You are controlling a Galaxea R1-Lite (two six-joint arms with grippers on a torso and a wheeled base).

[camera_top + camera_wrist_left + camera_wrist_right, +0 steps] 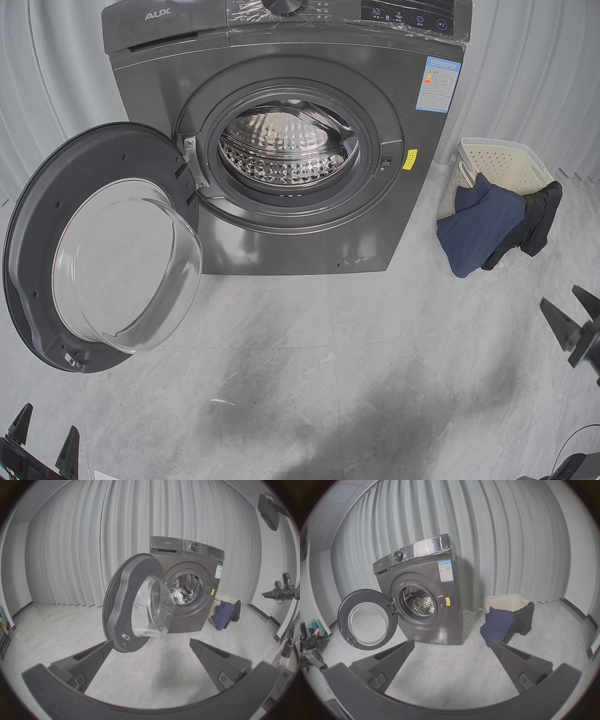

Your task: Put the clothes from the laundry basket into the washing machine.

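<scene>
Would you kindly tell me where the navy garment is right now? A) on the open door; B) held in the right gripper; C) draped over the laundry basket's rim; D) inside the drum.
C: the navy garment hangs over the rim of the laundry basket, and the drum shows bare metal.

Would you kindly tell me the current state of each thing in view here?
Washing machine door: open.
Drum: empty.
Laundry basket: upright, clothes draped over its rim.
Navy garment: hanging over rim.
Black garment: hanging over rim.
Left gripper: open, empty.
Right gripper: open, empty.
</scene>
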